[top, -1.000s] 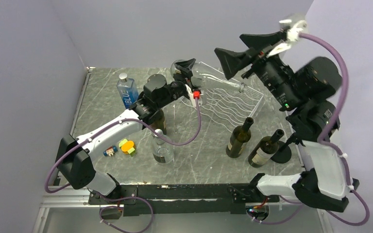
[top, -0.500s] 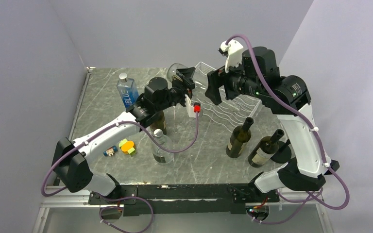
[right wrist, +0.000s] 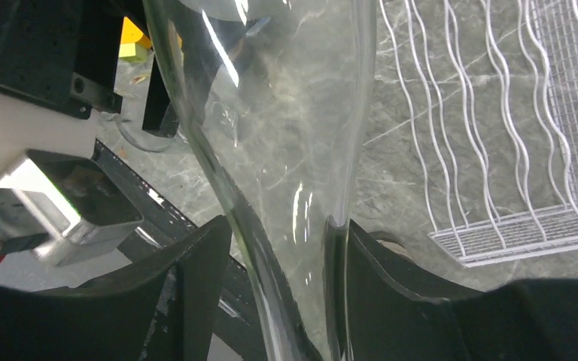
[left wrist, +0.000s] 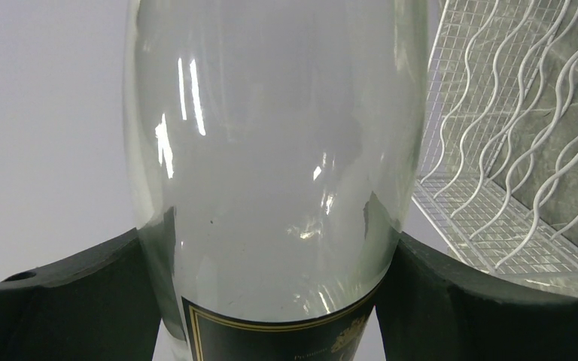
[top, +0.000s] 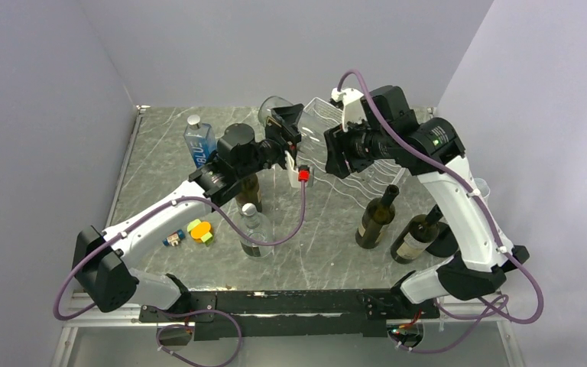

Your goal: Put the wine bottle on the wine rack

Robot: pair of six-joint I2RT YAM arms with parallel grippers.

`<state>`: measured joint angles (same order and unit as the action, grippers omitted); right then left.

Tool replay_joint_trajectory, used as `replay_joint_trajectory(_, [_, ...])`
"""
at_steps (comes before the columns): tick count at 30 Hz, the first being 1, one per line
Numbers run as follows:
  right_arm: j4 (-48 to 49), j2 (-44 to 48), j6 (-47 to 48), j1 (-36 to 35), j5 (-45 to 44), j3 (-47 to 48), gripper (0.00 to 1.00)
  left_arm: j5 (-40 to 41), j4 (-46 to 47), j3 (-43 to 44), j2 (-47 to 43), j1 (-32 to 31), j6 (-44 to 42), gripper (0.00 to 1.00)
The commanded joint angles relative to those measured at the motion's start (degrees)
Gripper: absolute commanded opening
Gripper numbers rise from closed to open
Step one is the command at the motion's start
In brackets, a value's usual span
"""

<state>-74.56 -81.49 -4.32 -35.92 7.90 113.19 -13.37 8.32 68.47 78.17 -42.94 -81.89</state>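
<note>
The wine bottle is clear glass with a dark label and hangs in the air, lying roughly level at the wine rack's left end. My left gripper is shut on its wide body, one finger on each side. My right gripper is open and straddles the bottle's tapering shoulder. Its right finger is against the glass and its left finger is close beside it. The white wire wine rack lies below and behind the bottle, and shows in the left wrist view and the right wrist view.
Two dark wine bottles stand in front of the rack beside a black disc. A blue bottle, a dark bottle under my left arm, a small clear bottle and small toys are on the left.
My right arm swung down from high above, and its open fingers now enclose the bottle's shoulder. My left gripper, still holding the bottle, drifted slightly left.
</note>
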Motion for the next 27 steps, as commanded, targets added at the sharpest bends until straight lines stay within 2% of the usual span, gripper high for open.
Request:
replay_joint_trajectory(1, [1.1, -1.1, -0.6, -0.2, 2.2, -0.9, 0.58, -2.2, 11.8, 1.5, -5.0, 0.2, -1.5, 0.01])
replay_joint_trajectory(3, [2.0, -1.2, -0.8, -0.5, 2.7, -1.7, 0.60, -2.1, 11.7, 1.6, -5.1, 0.2, -1.3, 0.01])
replay_joint_trajectory(5, [3.2, -0.7, -1.1, -0.9, 2.2, -3.1, 0.65, -1.8, 11.4, 2.1, -4.9, 0.2, -0.6, 0.01])
replay_joint_trajectory(7, [4.2, -0.1, -0.9, -1.1, 2.9, -4.3, 0.64, -1.1, 11.7, 2.7, -4.8, 0.2, 0.5, 0.01])
replay_joint_trajectory(13, [4.5, 0.7, -1.6, -1.3, 2.9, -5.5, 0.30, 0.3, 14.4, 3.0, -3.9, 0.9, 2.5, 0.01])
replay_joint_trajectory(16, [4.2, 0.4, -0.6, -1.5, 3.5, -5.4, 0.04, -0.9, 16.8, 2.9, -3.9, 1.6, 6.5, 0.01])
replay_joint_trajectory(17, [4.3, 0.4, -0.7, -1.6, 3.0, -5.4, 0.00, -1.8, 17.4, 2.8, -3.9, 2.0, 7.6, 0.01])
replay_joint_trajectory(20, [4.7, 0.5, -1.2, -1.6, 1.9, -4.5, 0.00, -2.4, 18.8, 1.7, -4.1, 2.2, 7.8, 0.01])
replay_joint_trajectory(21, [5.1, 0.7, -2.0, -1.6, 1.1, -4.0, 0.00, -2.4, 19.2, 1.2, -4.1, 2.2, 7.4, 0.05])
replay_joint_trajectory(23, [6.3, 1.2, -3.1, -1.6, -0.5, -2.9, 0.00, -2.1, 19.0, 0.4, -4.2, 2.2, 6.2, 0.30])
replay_joint_trajectory(26, [8.1, 2.0, -5.0, -1.6, -3.5, -1.0, 0.00, -1.8, 18.8, -1.2, -4.2, 2.2, 4.2, 0.74])
replay_joint_trajectory(27, [8.7, 2.2, -5.6, -1.6, -4.2, -0.4, 0.00, -1.8, 19.1, -1.9, -4.3, 2.2, 4.0, 0.84])
